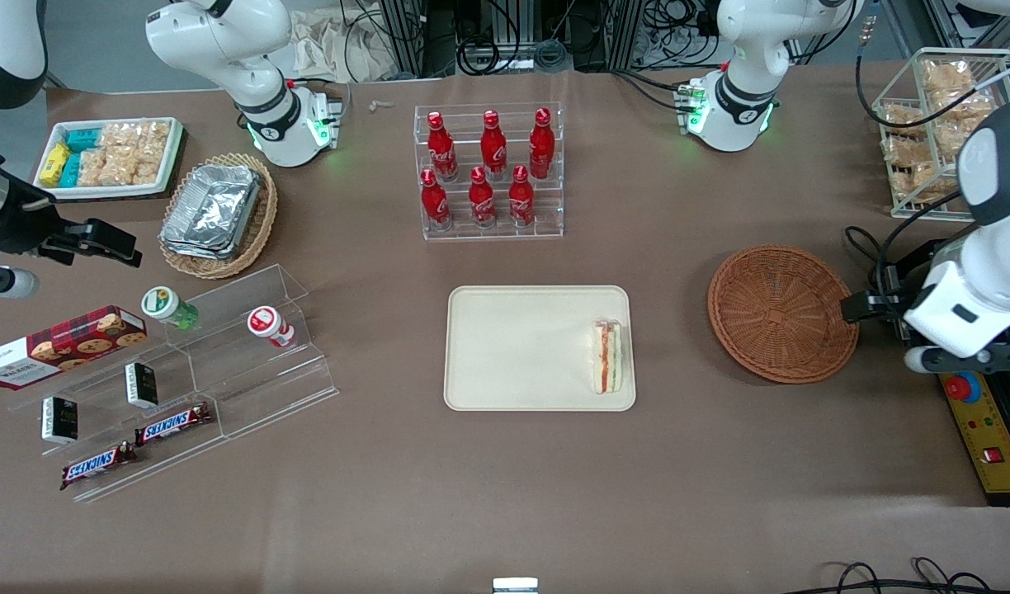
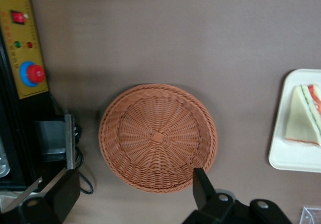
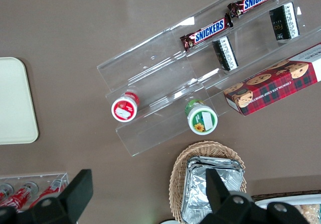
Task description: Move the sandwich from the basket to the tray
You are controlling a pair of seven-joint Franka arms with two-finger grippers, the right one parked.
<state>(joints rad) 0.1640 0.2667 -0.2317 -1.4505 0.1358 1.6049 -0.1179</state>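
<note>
Your gripper (image 2: 130, 196) hung open and empty beside the basket (image 1: 781, 313). The sandwich (image 1: 608, 356) lay on the tray (image 1: 513, 346), at the edge nearest the basket.

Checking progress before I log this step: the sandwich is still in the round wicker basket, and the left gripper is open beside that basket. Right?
Not quite. The sandwich lies on the cream tray, at its edge nearest the round wicker basket, which holds nothing; the front view shows this. The rest holds: the left gripper is open beside that basket.
</note>
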